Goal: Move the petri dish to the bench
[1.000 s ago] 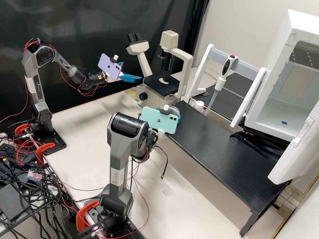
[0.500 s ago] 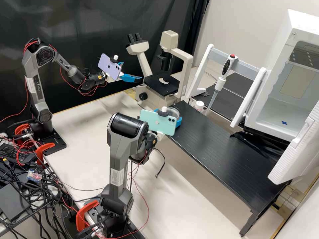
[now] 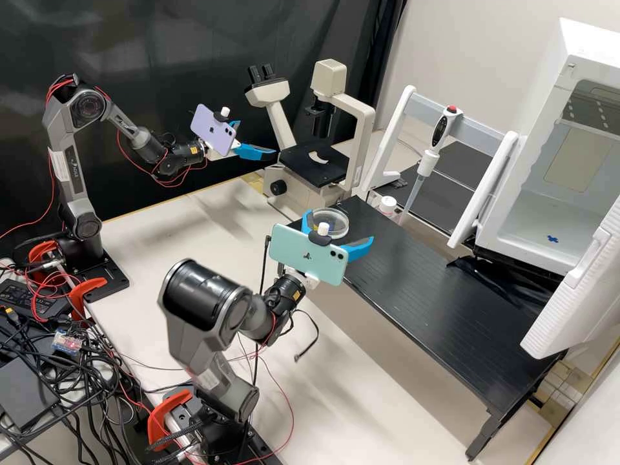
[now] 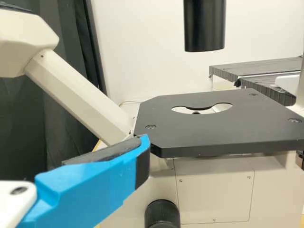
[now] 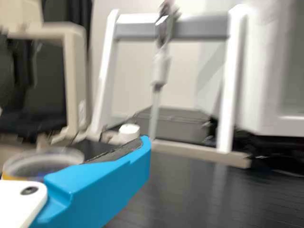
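One petri dish (image 3: 336,223), partly behind right tool (image 3: 340,227)

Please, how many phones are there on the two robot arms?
2: the purple phone on the left arm, near the microscope; the mint-green phone on the right arm, near the petri dish.

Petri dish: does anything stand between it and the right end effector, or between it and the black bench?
Nothing visible does: the petri dish rests on the black bench, close to the open right end effector.
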Controlling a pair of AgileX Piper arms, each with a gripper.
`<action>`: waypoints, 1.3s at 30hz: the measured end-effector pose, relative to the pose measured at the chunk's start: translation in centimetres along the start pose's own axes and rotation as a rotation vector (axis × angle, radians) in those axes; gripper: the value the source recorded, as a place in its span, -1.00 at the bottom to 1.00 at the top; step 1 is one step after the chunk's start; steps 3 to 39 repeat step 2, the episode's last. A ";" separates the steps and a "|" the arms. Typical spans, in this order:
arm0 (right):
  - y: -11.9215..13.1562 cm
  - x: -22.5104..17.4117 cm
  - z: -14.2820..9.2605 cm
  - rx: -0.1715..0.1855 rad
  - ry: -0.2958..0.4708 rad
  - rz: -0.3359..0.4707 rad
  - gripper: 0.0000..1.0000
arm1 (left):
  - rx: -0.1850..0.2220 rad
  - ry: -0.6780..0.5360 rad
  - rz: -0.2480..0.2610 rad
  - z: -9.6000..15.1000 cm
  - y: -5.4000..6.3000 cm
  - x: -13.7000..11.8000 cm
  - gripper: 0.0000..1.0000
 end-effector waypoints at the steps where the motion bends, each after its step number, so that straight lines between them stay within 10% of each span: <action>1: 0.3 -0.3 0.0 0.012 0.001 0.019 1.00 | 0.000 0.000 0.000 0.0 0.0 0.0 1.00; 39: 0.8 -0.7 0.1 0.028 0.001 0.043 1.00 | 0.000 0.000 0.000 0.0 0.0 0.0 1.00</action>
